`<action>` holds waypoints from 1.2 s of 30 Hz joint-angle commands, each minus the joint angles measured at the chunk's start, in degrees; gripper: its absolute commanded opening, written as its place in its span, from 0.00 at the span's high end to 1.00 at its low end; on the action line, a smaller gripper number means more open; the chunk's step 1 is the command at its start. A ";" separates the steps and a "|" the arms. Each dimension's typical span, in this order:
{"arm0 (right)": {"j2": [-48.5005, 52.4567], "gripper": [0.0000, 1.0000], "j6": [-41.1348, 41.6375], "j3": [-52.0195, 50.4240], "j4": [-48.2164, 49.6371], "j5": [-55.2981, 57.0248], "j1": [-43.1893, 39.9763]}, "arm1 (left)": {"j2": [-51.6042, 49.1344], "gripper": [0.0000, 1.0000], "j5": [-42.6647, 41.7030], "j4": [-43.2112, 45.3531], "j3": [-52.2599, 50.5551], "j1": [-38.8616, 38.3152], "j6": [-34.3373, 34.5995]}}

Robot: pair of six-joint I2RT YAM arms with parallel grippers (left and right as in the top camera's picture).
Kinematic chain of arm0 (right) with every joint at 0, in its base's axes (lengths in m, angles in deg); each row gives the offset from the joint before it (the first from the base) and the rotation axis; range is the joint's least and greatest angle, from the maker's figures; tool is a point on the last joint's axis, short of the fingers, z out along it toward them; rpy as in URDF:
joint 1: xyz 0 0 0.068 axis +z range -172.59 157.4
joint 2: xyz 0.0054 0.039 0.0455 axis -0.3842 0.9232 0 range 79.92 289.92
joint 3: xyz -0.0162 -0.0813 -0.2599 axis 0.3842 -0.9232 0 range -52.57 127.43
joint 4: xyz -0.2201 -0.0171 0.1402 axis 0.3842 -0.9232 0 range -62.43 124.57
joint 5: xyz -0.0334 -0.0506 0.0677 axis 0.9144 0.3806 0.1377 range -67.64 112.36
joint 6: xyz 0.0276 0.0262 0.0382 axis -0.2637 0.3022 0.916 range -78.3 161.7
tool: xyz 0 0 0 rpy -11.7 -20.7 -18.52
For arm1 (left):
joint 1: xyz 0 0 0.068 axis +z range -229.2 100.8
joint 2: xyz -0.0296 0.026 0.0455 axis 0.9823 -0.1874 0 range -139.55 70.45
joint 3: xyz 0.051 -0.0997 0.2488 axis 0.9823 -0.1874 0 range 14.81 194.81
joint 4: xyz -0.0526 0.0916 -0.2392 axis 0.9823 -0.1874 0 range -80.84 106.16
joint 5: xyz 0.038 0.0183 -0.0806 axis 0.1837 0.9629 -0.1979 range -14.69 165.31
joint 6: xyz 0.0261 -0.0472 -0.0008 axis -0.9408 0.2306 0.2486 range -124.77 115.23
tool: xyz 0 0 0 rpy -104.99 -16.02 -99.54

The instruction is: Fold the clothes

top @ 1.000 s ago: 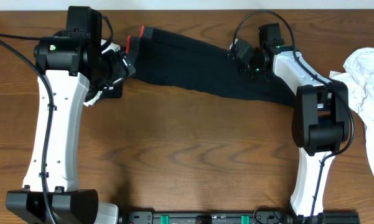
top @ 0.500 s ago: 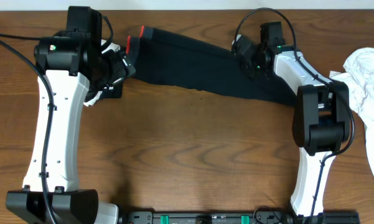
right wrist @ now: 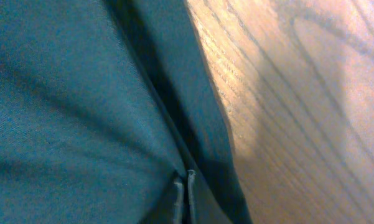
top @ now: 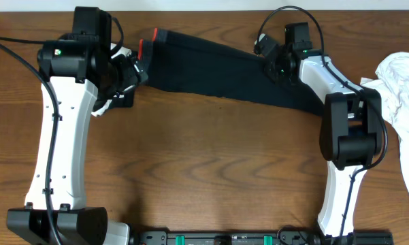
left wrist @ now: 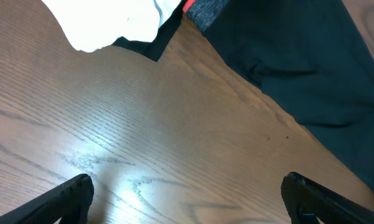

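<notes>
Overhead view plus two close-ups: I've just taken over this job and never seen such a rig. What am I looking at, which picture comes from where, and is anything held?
You are seeing two robot arms at a wooden table, each ending in a two-finger gripper. The wide picture looks down from above the table. The two close-ups come from cameras on the wrists. Long black pants lie stretched across the far side, and a crumpled white garment sits at the table's edge beside the right arm. The left gripper is wide open over bare wood next to the pants and holds nothing. The right gripper has its fingers pressed together on a crease of the pants, so it appears to be pinching the fabric.
</notes>
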 commanded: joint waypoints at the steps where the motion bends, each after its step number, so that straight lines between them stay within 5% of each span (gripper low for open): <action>1: 2.27 0.84 3.87 -0.31 0.87 2.21 -1.29 | -0.04 0.02 0.48 -0.26 0.68 0.09 -0.11; 7: -1.60 0.60 8.90 -0.22 3.98 4.70 -1.55 | -0.04 0.02 0.48 -0.26 0.68 0.09 -0.11; 13: -9.73 0.44 24.92 -0.20 0.33 20.63 -3.63 | -0.04 0.02 0.48 -0.26 0.68 0.09 -0.13; 26: -21.09 0.42 42.80 -0.61 -35.54 8.68 -24.20 | -0.04 0.02 0.48 -0.26 0.68 0.09 -0.11; 36: -21.07 0.43 42.56 -14.25 -29.81 -4.17 -38.73 | -0.04 0.02 0.48 -0.26 0.68 0.09 -0.11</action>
